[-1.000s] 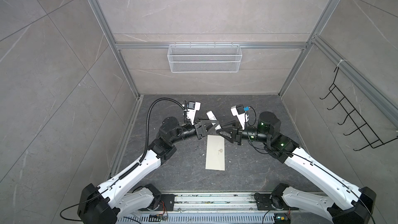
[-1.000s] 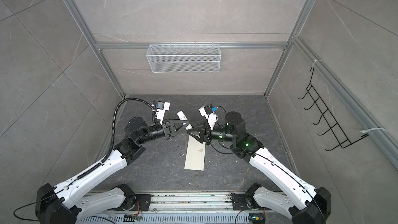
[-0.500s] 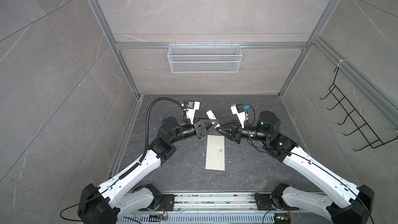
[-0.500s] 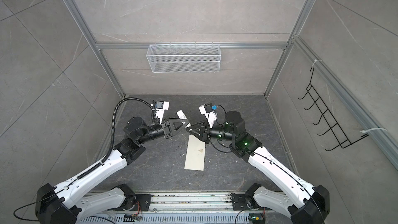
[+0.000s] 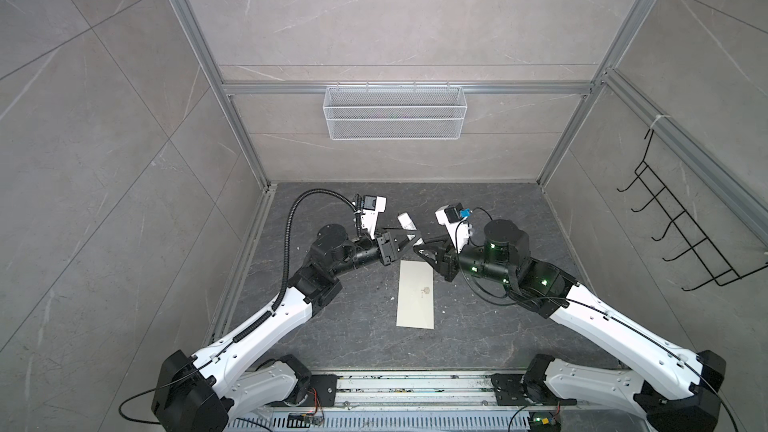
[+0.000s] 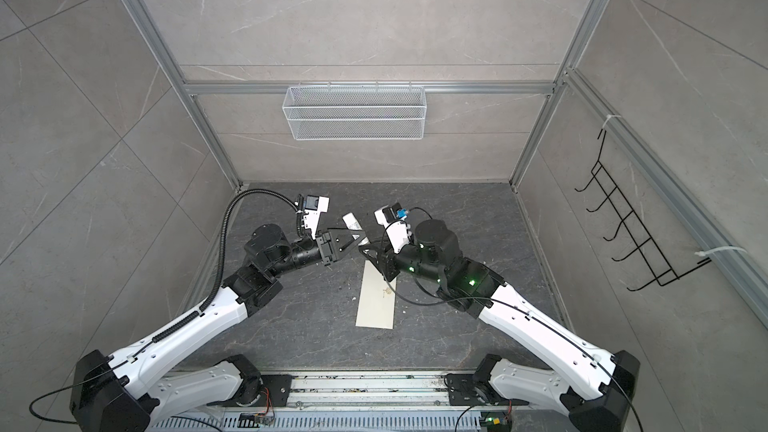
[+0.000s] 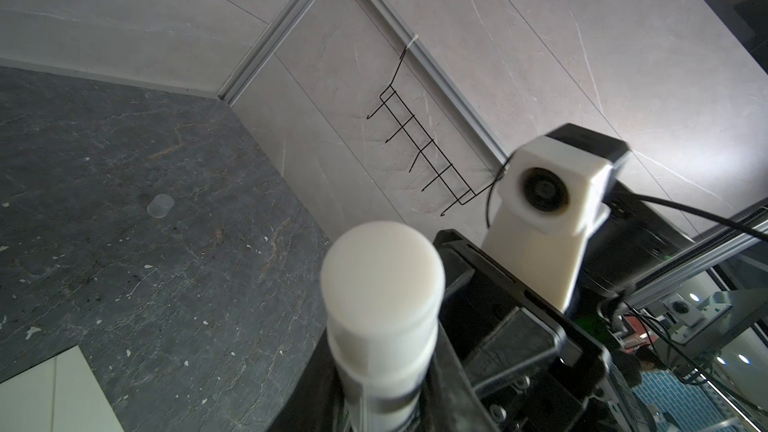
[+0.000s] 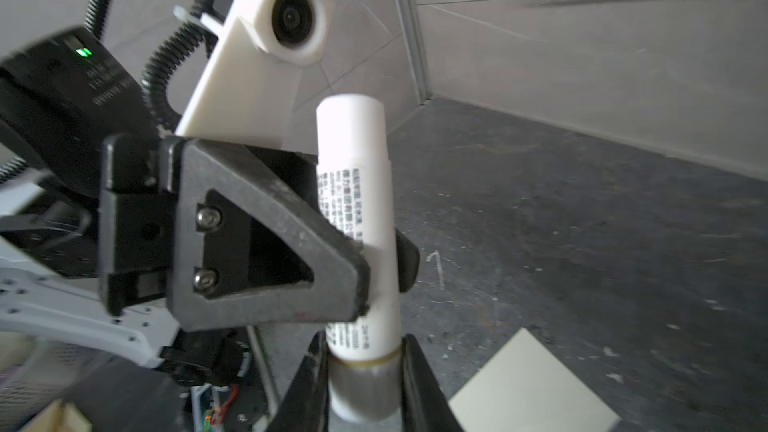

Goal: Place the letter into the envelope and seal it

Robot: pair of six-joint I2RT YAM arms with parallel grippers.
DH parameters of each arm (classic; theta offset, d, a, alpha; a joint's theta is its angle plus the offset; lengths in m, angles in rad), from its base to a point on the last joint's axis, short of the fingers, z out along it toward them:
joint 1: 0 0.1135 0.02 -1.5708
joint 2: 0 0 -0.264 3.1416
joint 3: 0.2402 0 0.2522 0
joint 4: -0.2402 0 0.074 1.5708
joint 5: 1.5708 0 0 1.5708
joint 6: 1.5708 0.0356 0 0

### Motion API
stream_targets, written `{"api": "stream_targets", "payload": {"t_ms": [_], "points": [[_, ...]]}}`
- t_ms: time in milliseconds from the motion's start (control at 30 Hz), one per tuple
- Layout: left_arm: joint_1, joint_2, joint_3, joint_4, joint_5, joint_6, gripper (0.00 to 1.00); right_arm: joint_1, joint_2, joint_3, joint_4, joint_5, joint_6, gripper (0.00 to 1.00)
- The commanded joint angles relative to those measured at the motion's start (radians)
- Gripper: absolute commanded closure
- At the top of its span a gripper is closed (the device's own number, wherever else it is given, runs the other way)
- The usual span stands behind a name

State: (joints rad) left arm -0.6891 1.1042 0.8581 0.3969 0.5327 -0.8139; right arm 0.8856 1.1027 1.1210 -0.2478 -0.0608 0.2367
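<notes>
The cream-white envelope [image 5: 415, 301] [image 6: 376, 301] lies flat on the dark floor, its far end under my two grippers. The letter is out of view. A white glue stick [image 5: 408, 224] [image 8: 357, 201] is held in the air between the arms. My left gripper [image 5: 409, 243] [image 7: 382, 388] is shut on its printed body. My right gripper [image 5: 417, 249] [image 8: 363, 371] is shut on its greyish cap end, with one finger on each side. The stick's flat white end [image 7: 380, 284] faces the left wrist camera. A corner of the envelope [image 8: 536, 388] [image 7: 50, 392] shows below.
A white wire basket [image 5: 395, 112] hangs on the back wall and a black hook rack [image 5: 681, 238] on the right wall. A small translucent round piece [image 7: 160, 205] lies on the floor toward the far right corner. White specks dot the floor around the envelope.
My right gripper rose from above the envelope's far end, moved in toward the left gripper and closed on the glue stick's cap end. The left arm and the envelope stayed put.
</notes>
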Motion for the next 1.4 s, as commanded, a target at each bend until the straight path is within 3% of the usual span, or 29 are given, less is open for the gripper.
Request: {"api": "stream_targets", "payload": {"t_ms": [0,167,333,433,567,633,767,800,900,933,1000,1100,1200,1367], "points": [[-0.004,0.012,0.018,-0.02,0.01,0.048,1.0,0.118,0.042,0.08,-0.051,0.555,-0.146,1.0],[-0.003,0.019,0.02,-0.024,0.007,0.051,1.0,0.302,0.17,0.144,0.007,0.989,-0.348,1.0],[-0.003,0.022,0.022,-0.029,0.007,0.053,1.0,0.404,0.362,0.188,0.197,1.296,-0.662,1.0],[-0.004,0.021,0.021,-0.032,0.004,0.057,1.0,0.417,0.424,0.193,0.254,1.334,-0.753,1.0],[-0.003,0.019,0.021,-0.037,0.002,0.06,1.0,0.423,0.42,0.191,0.231,1.303,-0.716,1.0],[-0.003,0.014,0.02,-0.035,0.004,0.06,1.0,0.422,0.368,0.192,0.132,1.204,-0.596,0.97],[-0.001,-0.005,0.013,-0.009,0.011,0.049,1.0,0.362,0.164,0.128,0.017,0.789,-0.35,0.72],[-0.002,-0.01,0.013,-0.004,0.015,0.047,1.0,0.325,0.117,0.098,0.016,0.668,-0.292,0.63],[-0.001,-0.019,0.015,0.019,0.03,0.036,1.0,0.172,-0.004,0.043,-0.001,0.229,-0.171,0.24],[0.0,-0.021,0.015,0.027,0.036,0.03,1.0,0.117,-0.027,0.039,-0.012,0.084,-0.137,0.17],[0.001,-0.025,0.015,0.059,0.049,0.013,1.0,0.054,-0.053,0.037,-0.024,-0.089,-0.103,0.11],[0.001,-0.029,0.013,0.11,0.07,-0.014,1.0,-0.01,-0.066,0.035,-0.031,-0.247,-0.067,0.09],[0.001,-0.027,0.016,0.145,0.092,-0.037,1.0,-0.063,-0.06,0.024,-0.005,-0.357,-0.027,0.11],[0.002,-0.029,0.013,0.168,0.104,-0.053,1.0,-0.116,-0.049,-0.01,0.041,-0.424,0.018,0.19]]}}
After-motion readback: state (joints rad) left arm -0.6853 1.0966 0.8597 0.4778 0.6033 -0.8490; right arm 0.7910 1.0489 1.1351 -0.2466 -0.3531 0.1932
